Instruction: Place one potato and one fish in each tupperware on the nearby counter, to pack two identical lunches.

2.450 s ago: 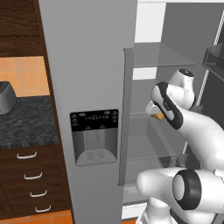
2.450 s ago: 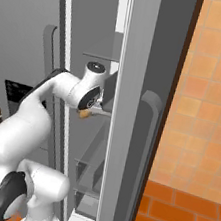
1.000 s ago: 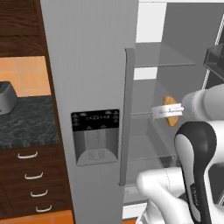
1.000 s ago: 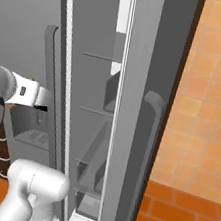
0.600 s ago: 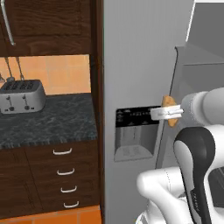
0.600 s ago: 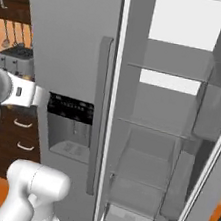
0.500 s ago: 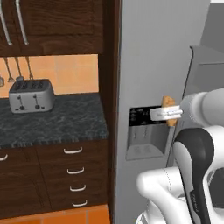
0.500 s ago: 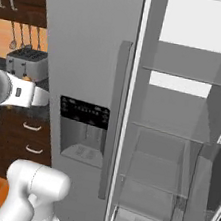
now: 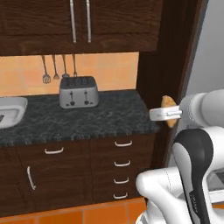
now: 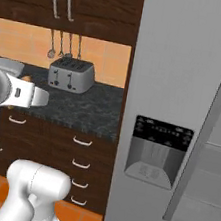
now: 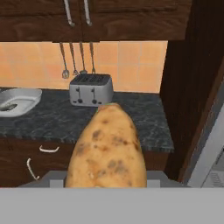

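Note:
My gripper (image 9: pixel 162 114) is shut on a brown speckled potato (image 11: pixel 107 146), held in the air to the right of the counter's end and above drawer height. In the right base view the gripper (image 10: pixel 35 97) reaches in from the left edge. The dark speckled counter (image 9: pixel 109 118) runs left from there. A pale rounded tupperware (image 11: pixel 18 99) rests at its far left, also cut by the edge of the left base view as tupperware (image 9: pixel 8 112). A small dark shape lies in it, the fish, partly in view.
A silver toaster (image 9: pixel 78 92) stands at the back of the counter under hanging utensils (image 9: pixel 59 68). Dark wood drawers (image 9: pixel 122 164) sit below, wall cabinets above. A tall dark panel (image 9: pixel 168 65) and the grey fridge door (image 10: pixel 163 141) stand to the right.
The base has swung left, so the whole picture shifted from the fridge to the counter and toaster. The potato stays held in the gripper.

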